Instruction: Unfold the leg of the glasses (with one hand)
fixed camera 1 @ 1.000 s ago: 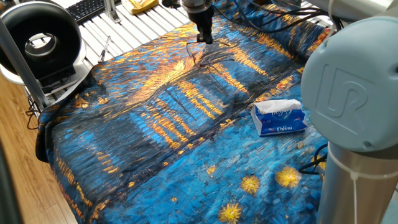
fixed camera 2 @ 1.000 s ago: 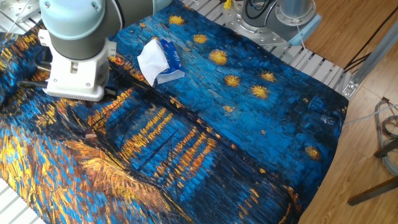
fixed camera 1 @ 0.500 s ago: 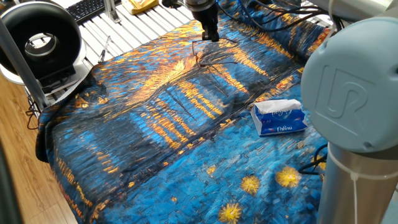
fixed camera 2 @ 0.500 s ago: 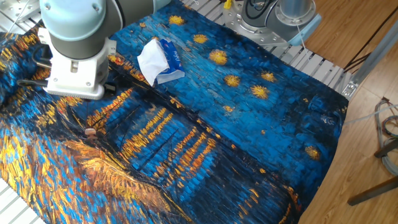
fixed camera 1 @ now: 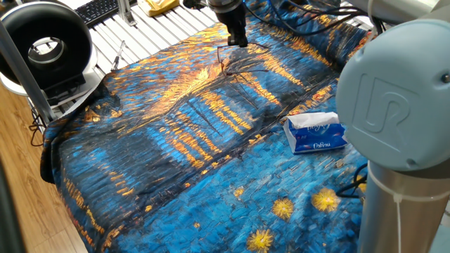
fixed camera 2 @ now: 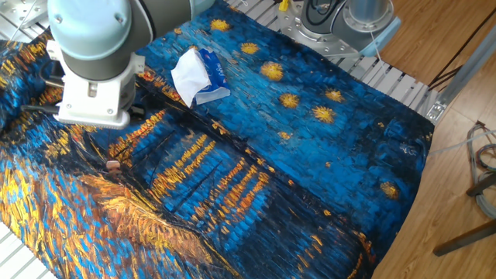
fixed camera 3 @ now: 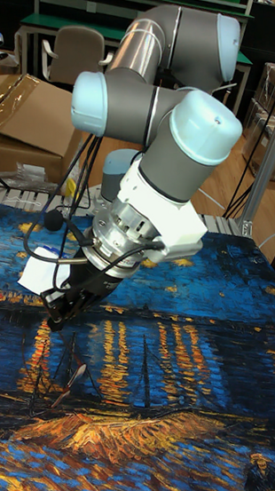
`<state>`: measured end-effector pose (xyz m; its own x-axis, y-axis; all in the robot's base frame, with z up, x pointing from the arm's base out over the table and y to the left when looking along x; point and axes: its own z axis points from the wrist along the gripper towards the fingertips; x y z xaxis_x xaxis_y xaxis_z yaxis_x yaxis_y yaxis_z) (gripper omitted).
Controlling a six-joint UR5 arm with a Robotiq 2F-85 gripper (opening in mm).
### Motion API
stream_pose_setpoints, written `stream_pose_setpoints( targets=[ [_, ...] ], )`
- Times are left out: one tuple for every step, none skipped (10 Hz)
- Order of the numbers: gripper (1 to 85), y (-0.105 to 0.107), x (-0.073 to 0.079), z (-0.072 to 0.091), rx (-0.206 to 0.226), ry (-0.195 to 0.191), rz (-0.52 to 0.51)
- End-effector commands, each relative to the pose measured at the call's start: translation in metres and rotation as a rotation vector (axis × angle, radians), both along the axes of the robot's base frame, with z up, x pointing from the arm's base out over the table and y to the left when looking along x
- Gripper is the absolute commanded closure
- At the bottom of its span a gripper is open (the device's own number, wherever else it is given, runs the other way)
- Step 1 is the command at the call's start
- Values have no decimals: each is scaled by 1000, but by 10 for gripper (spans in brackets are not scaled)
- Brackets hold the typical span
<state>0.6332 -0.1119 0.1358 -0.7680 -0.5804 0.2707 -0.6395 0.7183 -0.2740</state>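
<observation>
The glasses (fixed camera 1: pixel 226 62) are thin dark wire and hard to pick out from the painted cloth at the far side of the table. In the tall fixed view the glasses (fixed camera 3: pixel 73 362) sit just below my gripper (fixed camera 3: pixel 57 318), and a slim leg runs up to the fingertips. My gripper (fixed camera 1: pixel 239 41) looks shut on that leg, and it points down at the cloth. In the other fixed view the wrist hides the fingers. Only a small pinkish tip of the glasses (fixed camera 2: pixel 113 163) shows below it.
A blue-and-white tissue pack (fixed camera 1: pixel 316 133) lies on the cloth to the right, and the tissue pack (fixed camera 2: pixel 203 74) is near the arm. A black ring-shaped device (fixed camera 1: pixel 46 46) stands at the table's left end. A keyboard (fixed camera 1: pixel 95 10) lies behind it.
The gripper has shifted slightly back and to the right compared with a second ago. The thin leg is drawn out a little with it. The last half second shows almost no motion.
</observation>
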Motion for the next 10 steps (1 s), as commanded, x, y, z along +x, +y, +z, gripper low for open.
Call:
stream_pose_setpoints(
  targets=[
    [847,12,5,-4,34,3,-3],
    [847,15,7,-5,31,6,-5],
    [847,17,9,-5,29,7,-5],
    [847,20,11,-6,31,7,-5],
    [847,24,14,-7,35,6,-9],
    [847,29,18,-8,35,3,-12],
    [840,31,19,-8,33,6,-8],
    [820,33,20,-11,38,13,-9],
    [793,38,23,-13,43,16,-12],
    [793,43,25,-15,41,21,-17]
  ],
)
